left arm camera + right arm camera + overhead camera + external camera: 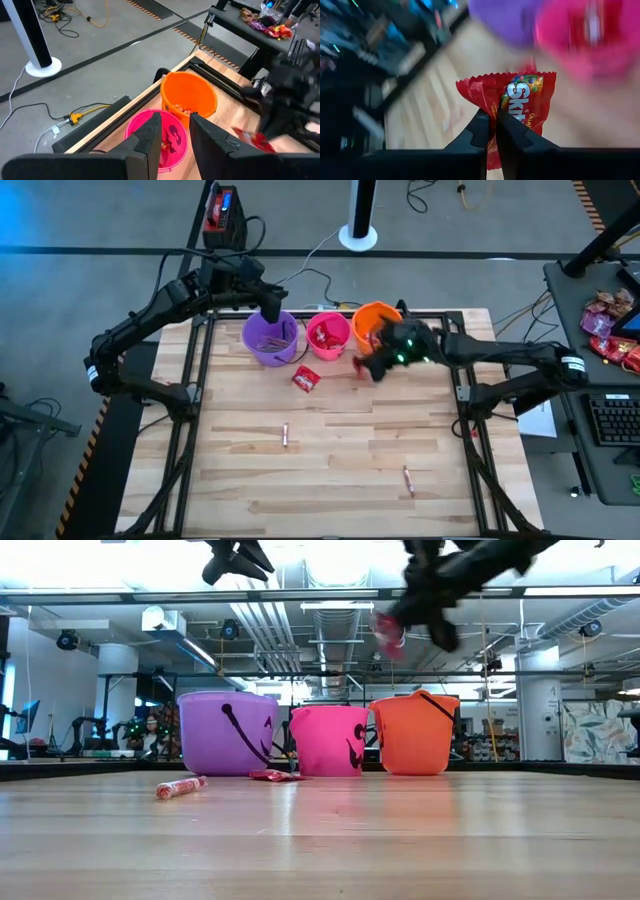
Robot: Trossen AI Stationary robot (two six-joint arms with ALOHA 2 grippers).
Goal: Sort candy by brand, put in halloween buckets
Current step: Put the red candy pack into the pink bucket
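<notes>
Three buckets stand in a row at the table's far edge: purple [269,338], pink [328,335] and orange [374,320]. The purple one holds thin sticks and the pink one red packets. My right gripper [366,366] hangs in the air just in front of the orange bucket [415,733], shut on a red Skittles packet [520,107]. My left gripper [175,132] is open and hovers high over the purple bucket's far rim. A second red packet [305,378] lies flat before the pink bucket. Two pink-white sticks [285,435] [408,478] lie nearer the table's front. My right gripper pinches the red packet between its two fingers [479,127], which close on a creased part near the packet's middle [495,102]. The packet is lifted clear of the table, high above the bucket rims in the low view [388,632], and sticks out beyond the fingertips.
A black frame rail [200,380] runs along the table's left and right sides. A heap of spare wrappers [610,330] lies on a side desk to the right, off the table. The middle and near parts of the wooden top [330,500] carry only the two sticks.
</notes>
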